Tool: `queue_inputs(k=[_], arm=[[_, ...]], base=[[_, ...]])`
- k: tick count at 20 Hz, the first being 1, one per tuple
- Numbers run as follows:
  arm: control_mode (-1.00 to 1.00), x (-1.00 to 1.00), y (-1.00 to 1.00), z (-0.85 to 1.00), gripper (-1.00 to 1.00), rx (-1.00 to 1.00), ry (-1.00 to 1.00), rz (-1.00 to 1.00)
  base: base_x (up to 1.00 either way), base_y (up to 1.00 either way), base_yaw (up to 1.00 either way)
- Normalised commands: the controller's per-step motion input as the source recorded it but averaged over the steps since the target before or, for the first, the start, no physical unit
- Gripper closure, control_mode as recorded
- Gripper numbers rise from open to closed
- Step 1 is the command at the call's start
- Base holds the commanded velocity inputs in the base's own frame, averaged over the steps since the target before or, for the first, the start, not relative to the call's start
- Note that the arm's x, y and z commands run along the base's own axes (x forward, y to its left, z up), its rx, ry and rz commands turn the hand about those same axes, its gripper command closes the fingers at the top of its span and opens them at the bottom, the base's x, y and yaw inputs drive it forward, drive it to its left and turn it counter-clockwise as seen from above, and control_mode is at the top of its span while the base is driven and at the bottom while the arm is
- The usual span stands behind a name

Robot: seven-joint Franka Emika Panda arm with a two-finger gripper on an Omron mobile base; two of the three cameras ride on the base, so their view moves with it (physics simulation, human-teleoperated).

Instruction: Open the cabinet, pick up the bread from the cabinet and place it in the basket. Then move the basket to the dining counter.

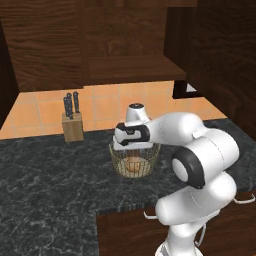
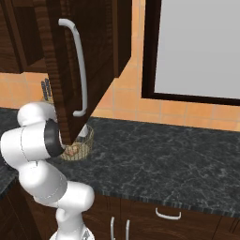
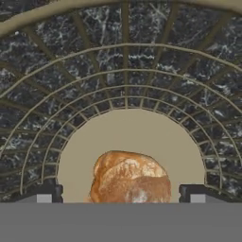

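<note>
The round tan wire basket (image 1: 145, 167) stands on the black marbled counter (image 1: 50, 175). The golden-brown bread (image 3: 130, 177) lies on the basket's pale base (image 3: 132, 132). My gripper (image 3: 120, 196) points straight down into the basket, open, with a dark fingertip on each side of the roll and a gap to each. From the left base, the hand (image 1: 131, 136) sits over the basket rim and the bread (image 1: 134, 165) shows through the mesh. The dark wood cabinet (image 1: 130, 67) is open; its door (image 2: 96, 56) with the long silver handle (image 2: 79, 65) swings out, partly covering the basket (image 2: 84, 145). The dining counter is out of view.
A knife block (image 1: 73, 125) stands by the tiled wall, left of the basket. A dark-framed pale window (image 2: 197, 47) is to the right. Low drawers with short silver handles (image 2: 167, 215) run under the counter edge. The open door hangs close above my arm.
</note>
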Motion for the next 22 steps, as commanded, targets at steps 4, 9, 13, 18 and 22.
queue_inputs(k=[4, 9, 13, 18, 22], arm=[[-1.0, -0.23, 0.0, 0.36, -1.0, 0.0, -0.07, 0.0], [-1.0, -0.67, 0.0, 0.24, -1.0, 0.0, -0.26, 0.01], [-1.0, -0.32, 0.18, 0.48, -1.0, 0.0, -0.24, 0.09], [-1.0, -0.17, 0.46, 0.48, -1.0, 0.0, -0.01, 0.25], [-1.0, -0.11, 0.77, 0.19, -1.0, -0.06, 0.08, 0.28]], base=[[0.0, 0.0, 0.0], [0.0, 0.0, 0.0], [0.0, 0.0, 0.0], [0.0, 0.0, 0.0], [0.0, 0.0, 0.0]])
